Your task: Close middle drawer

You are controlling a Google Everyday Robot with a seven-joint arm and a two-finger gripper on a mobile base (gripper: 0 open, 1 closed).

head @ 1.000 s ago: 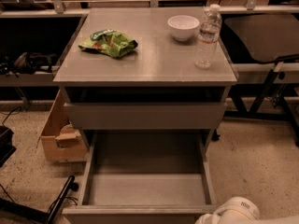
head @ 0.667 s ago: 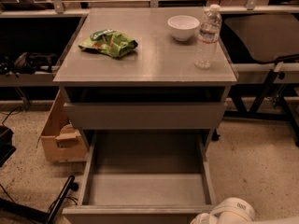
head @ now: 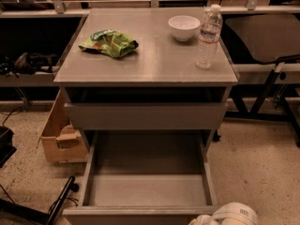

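Note:
The middle drawer point(head: 146, 189) is pulled far out of the grey cabinet point(head: 145, 67). Its long shallow grey box is empty, and its front point(head: 136, 214) lies along the bottom edge of the view. The top drawer front point(head: 145, 116) above it is pushed in. My gripper point(head: 228, 215) shows only as a rounded white body at the bottom right, just at the right end of the open drawer's front.
On the cabinet top lie a green chip bag point(head: 108, 42), a white bowl point(head: 183, 27) and an upright water bottle point(head: 207, 37). A cardboard box point(head: 58, 135) stands on the floor to the left. Black frames and cables flank both sides.
The white body at the bottom right has shifted slightly to the left. The drawer and the things on top have not moved.

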